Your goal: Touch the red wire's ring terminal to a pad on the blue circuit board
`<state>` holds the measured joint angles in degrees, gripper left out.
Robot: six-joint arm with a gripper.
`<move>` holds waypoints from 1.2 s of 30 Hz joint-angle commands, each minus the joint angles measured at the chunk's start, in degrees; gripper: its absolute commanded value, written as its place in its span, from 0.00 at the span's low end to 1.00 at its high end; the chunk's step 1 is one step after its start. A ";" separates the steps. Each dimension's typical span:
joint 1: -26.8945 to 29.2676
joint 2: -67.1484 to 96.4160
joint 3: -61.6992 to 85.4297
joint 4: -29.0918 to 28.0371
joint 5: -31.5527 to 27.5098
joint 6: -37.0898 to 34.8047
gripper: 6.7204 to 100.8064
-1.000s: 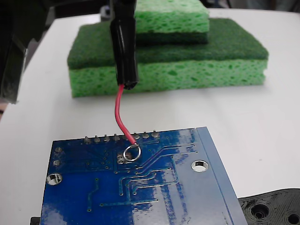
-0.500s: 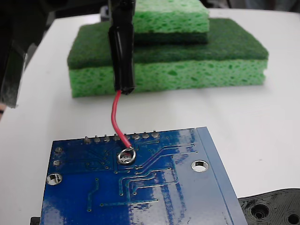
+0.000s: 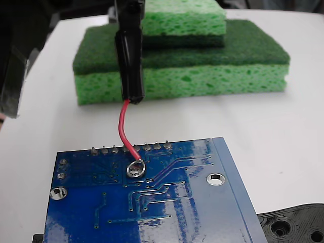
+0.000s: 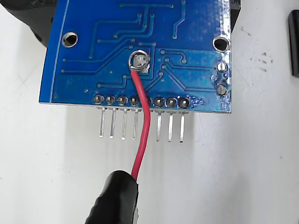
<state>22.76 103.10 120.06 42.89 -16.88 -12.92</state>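
Note:
The blue circuit board (image 3: 172, 202) lies flat at the front of the white table; the wrist view shows it at the top (image 4: 196, 28). The red wire (image 3: 123, 126) curves down from a glossy black sleeve (image 3: 129, 66) that hangs from my gripper (image 3: 129, 7) at the top edge, where a large dark part of it fills the left corner. Its ring terminal (image 3: 135, 168) rests on the board just in front of the row of solder pins. In the wrist view the ring terminal (image 4: 139, 61) lies over the small silvery pad (image 4: 145, 68), touching it.
Two stacked green sponges (image 3: 202, 61) stand behind the board. A black plastic piece with holes (image 3: 296, 225) lies at the front right. The board's metal pins (image 4: 140, 126) stick out over the table, and a dark bar (image 4: 293, 42) sits at the wrist view's right edge.
The sleeve and wire have shifted a little to the left, and the ring terminal has slid left from beside the pad to lie over it.

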 commanded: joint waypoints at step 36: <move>-30.06 55.72 37.97 1.14 27.60 18.11 0.99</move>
<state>-6.42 158.64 158.20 44.12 7.21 5.19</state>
